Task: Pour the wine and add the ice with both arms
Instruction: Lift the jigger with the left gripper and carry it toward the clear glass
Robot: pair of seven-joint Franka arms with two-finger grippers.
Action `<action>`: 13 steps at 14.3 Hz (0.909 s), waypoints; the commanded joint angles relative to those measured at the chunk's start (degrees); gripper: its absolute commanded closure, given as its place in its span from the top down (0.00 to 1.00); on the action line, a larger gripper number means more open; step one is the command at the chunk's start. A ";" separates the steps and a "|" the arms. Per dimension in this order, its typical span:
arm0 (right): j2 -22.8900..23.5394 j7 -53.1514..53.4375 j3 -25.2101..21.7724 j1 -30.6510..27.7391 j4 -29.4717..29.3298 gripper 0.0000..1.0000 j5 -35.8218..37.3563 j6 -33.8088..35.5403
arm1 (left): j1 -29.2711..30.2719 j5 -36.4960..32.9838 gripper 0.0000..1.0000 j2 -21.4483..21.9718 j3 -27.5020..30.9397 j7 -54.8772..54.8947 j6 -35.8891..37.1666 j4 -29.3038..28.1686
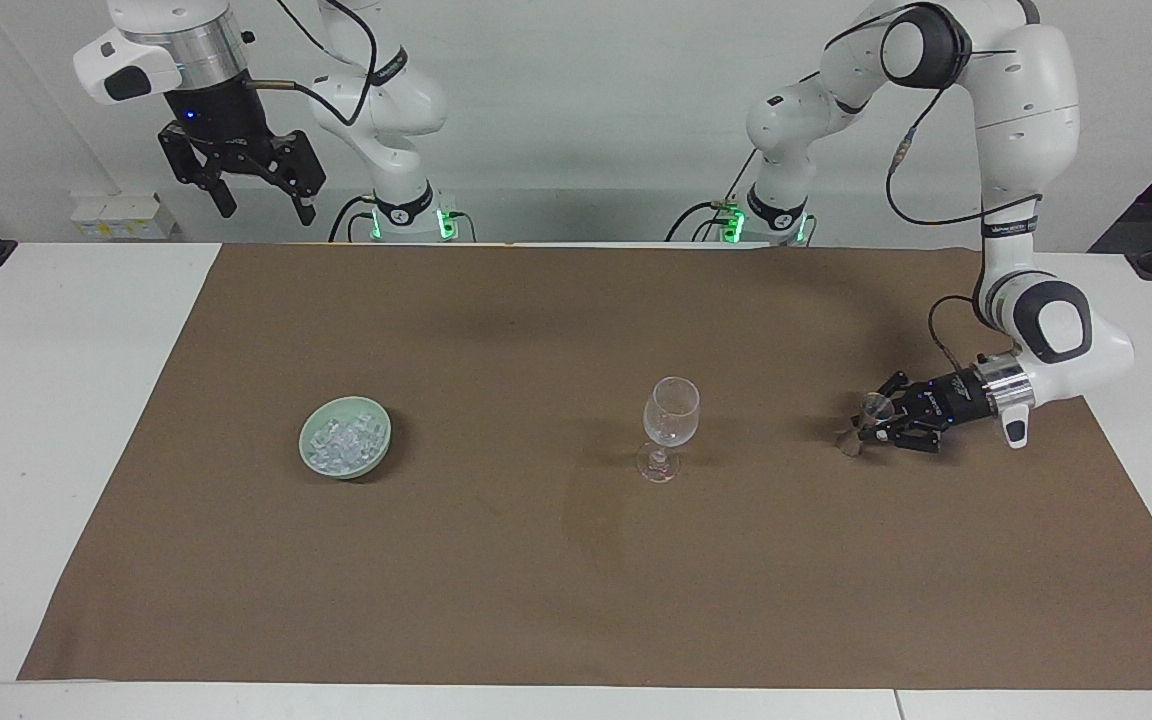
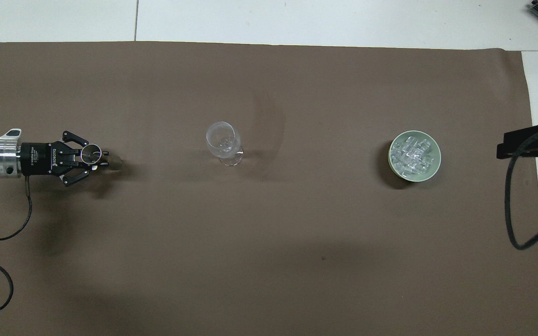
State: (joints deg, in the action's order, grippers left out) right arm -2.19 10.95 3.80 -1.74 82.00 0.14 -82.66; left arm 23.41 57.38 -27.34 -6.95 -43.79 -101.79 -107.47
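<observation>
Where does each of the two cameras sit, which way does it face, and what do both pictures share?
Facing view: high across the table, looking at the robots; both arms show in part, left pincer shut on the small jigger, right pincer raised.
Overhead view: above the robots' end, looking steeply down; only the left arm's wrist and pincer and the right pincer show.
Shared: wine glass, green bowl of ice, brown mat.

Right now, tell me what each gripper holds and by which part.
The left gripper is shut on a small metal jigger, clasped around its narrow waist. The right gripper holds nothing; it waits, open.
</observation>
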 commanded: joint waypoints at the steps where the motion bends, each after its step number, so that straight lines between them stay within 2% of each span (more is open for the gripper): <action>1: -1.06 -1.02 0.34 -0.98 1.06 1.00 -1.28 0.31 | -0.65 1.33 0.00 0.80 0.71 0.81 -0.52 -1.16; 10: -1.06 -1.02 0.34 -0.98 1.06 1.00 -1.28 0.31 | -0.56 2.21 0.00 0.80 0.62 -1.38 0.71 -0.11; 13: -1.06 -1.02 0.34 -0.98 1.06 1.00 -1.36 0.31 | -1.78 2.21 0.00 2.64 0.62 -3.74 0.36 0.68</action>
State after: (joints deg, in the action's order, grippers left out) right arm -2.19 10.95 3.80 -1.74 82.00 0.13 -82.66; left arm 23.35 58.59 -27.02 -7.01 -44.42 -101.73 -106.89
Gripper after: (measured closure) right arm 0.000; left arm 0.780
